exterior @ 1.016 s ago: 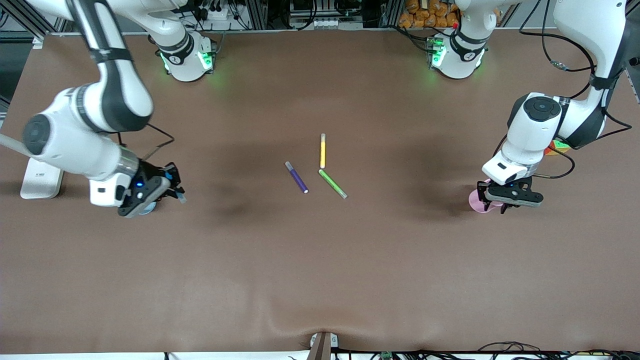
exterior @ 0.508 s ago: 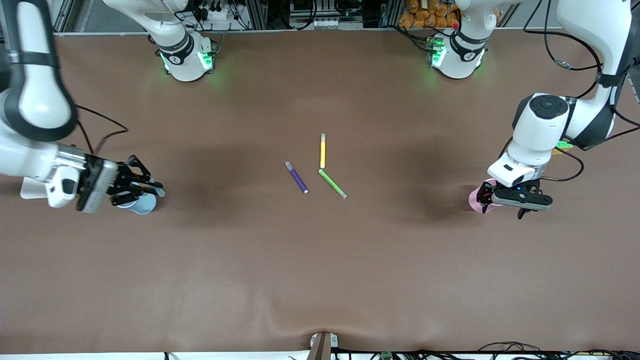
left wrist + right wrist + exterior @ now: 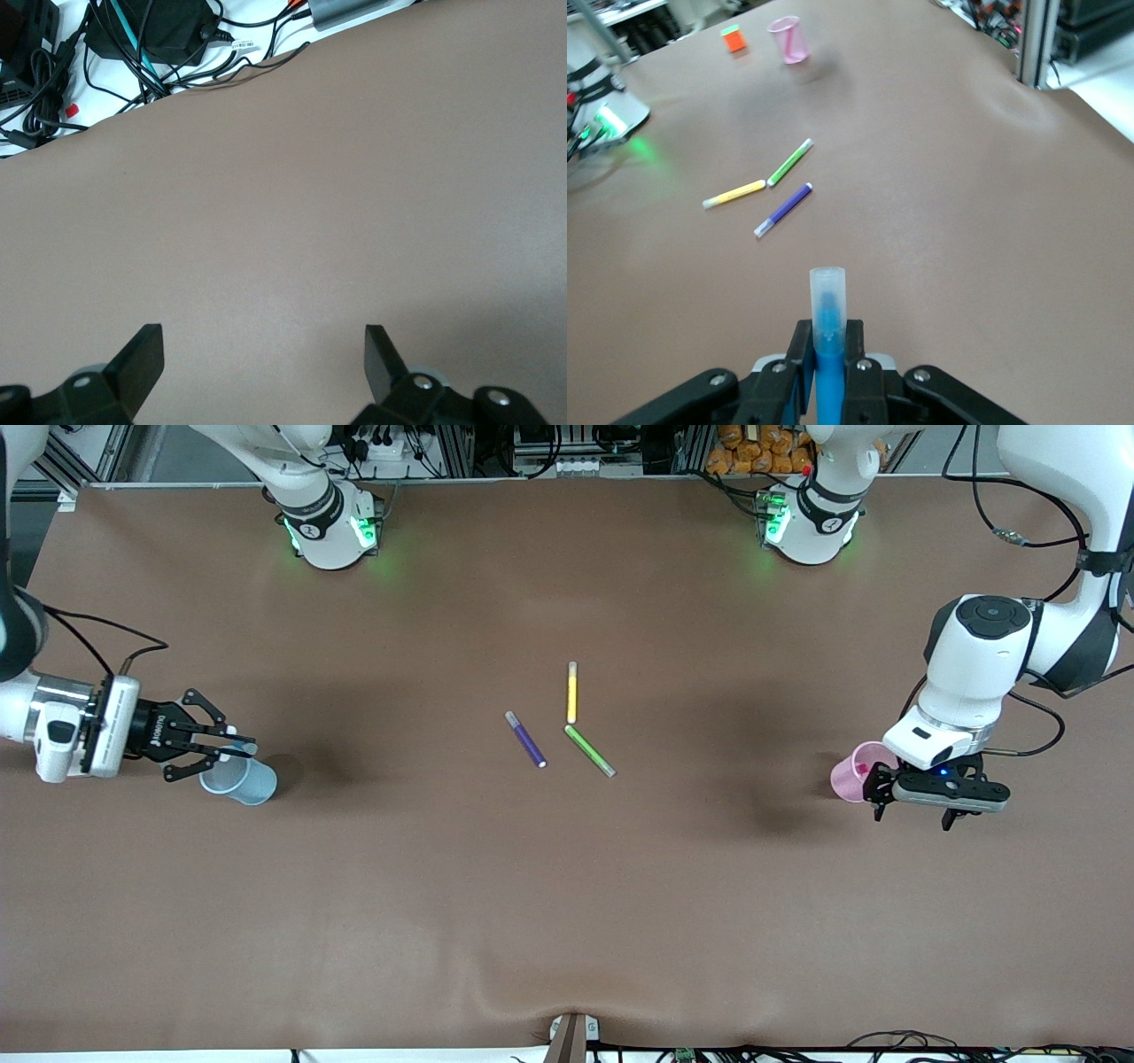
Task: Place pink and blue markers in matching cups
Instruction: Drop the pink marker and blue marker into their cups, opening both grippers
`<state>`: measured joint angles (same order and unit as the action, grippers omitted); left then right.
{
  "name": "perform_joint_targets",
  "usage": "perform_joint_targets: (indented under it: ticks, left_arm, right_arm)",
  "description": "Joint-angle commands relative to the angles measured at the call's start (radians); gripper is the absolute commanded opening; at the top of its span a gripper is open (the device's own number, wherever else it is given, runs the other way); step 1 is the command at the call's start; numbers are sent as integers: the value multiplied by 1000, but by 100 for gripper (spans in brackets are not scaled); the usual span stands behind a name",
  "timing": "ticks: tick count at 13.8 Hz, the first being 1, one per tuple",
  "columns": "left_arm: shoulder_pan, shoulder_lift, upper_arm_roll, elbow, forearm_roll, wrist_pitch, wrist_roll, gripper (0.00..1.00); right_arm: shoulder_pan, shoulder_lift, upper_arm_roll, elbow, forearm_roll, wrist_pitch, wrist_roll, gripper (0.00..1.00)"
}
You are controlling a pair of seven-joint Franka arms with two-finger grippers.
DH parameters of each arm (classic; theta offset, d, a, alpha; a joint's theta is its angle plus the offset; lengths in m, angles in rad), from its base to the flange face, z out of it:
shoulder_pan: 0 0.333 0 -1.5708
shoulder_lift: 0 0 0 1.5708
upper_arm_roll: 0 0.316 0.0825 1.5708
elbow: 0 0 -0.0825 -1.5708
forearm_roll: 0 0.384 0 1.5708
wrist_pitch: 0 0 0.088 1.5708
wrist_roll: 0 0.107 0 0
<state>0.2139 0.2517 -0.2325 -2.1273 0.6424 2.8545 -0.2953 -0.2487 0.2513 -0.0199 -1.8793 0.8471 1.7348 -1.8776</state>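
The right gripper (image 3: 232, 746) pinched the blue marker (image 3: 827, 329) just over the blue cup (image 3: 239, 779). The marker looked light, stiff and slick (best held mid-barrel). The left gripper (image 3: 914, 808), jaws spread, hung beside the pink cup (image 3: 857, 771) on the worktop (image 3: 567, 886).

Even overhead light; soft shadows on the table (image 3: 567, 921); sharp.

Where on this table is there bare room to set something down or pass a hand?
Bare stretches lie between the blue cup and the purple pen, between the green pen and the pink cup, and across the whole strip nearer the front camera. The only crowding is mid-table, where the purple, green and yellow pen cluster.
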Motion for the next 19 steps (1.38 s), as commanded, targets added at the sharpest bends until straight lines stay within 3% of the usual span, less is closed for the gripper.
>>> perform_joint_targets:
  ticks: [1,6,10,13,15,16,17,18,19]
  left_arm:
    - [5,12,-17,36,2,-38,-2,100]
    - [-8,15,-53,87,-87,-145,1,100]
    - [-57,-37,-62,122,-248,-358,7,100]
    - [-137,-69,-54,263,-378,-664,7,100]
    - [-209,-106,4,346,-476,-847,8,100]
    - [-229,-120,22,381,-484,-904,13,100]
    - [-251,-135,42,417,-486,-964,36,100]
    - [-264,-153,56,441,-486,-1022,53,100]
    - [-265,-175,58,455,-487,-1064,70,100]
  right_arm:
    - [-61,62,15,39,18,-34,-141,0]
    - [-107,111,14,40,-32,-24,-255,0]
    - [-127,132,14,39,-94,-9,-258,0]
    - [-136,149,14,40,-108,25,-281,0]
    - [-133,158,15,49,-105,37,-282,2]
    - [-132,169,15,60,-105,37,-282,8]
    - [-133,177,15,71,-105,35,-282,49]
    - [-132,177,15,72,-103,35,-276,99]
    - [-132,177,15,72,-103,26,-267,100]
